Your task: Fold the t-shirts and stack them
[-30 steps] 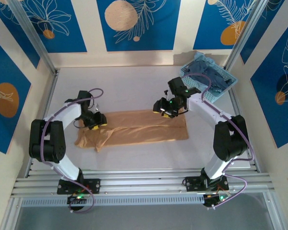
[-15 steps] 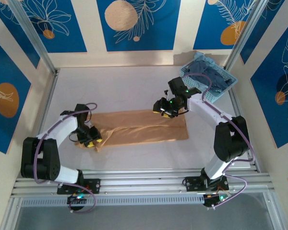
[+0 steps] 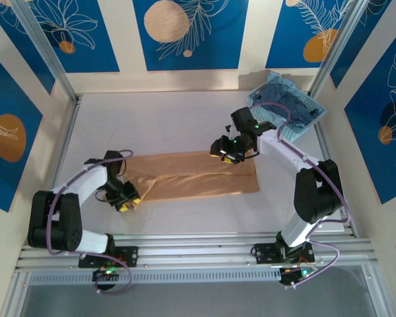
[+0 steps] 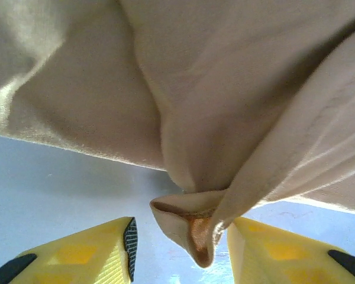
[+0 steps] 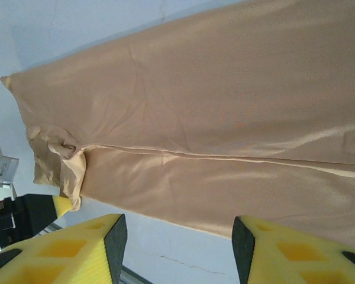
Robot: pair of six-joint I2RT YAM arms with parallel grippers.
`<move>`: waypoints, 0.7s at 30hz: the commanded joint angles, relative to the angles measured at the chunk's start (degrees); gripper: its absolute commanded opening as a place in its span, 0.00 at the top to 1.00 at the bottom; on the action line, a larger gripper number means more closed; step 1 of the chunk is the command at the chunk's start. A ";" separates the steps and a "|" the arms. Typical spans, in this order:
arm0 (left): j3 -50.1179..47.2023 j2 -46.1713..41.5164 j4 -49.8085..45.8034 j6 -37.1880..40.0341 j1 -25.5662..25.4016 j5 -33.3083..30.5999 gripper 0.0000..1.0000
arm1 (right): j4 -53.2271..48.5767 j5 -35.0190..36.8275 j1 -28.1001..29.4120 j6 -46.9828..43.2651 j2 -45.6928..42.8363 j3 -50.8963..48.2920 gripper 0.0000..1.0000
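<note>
One tan t-shirt (image 4: 213, 118) — corner within left hand (image 4: 180, 244)

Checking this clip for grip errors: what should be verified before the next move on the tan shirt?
1. Left gripper jaws open: ok.
2. Bunched corner of the tan shirt sits inside those jaws: ok.
3. Corner clamped: not ok, gaps on both sides.
4. Right gripper open, empty, over the shirt's far edge: ok.
5. Shirt flat along its length: not ok, left end rumpled.
6. Blue shirt inside the basket, away from the fold: ok.
</note>
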 commanded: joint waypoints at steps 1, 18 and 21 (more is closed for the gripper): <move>-1.85 -0.14 3.56 -2.84 -0.64 1.24 0.57 | -0.04 -1.87 0.31 0.51 0.53 -0.01 0.47; 10.70 3.18 -9.20 1.24 -0.64 -8.12 0.97 | 0.02 -2.27 0.22 0.80 2.25 0.77 0.50; 14.95 6.27 -12.20 4.36 -0.64 -11.08 0.92 | -0.04 -2.36 0.22 0.80 2.57 0.92 0.50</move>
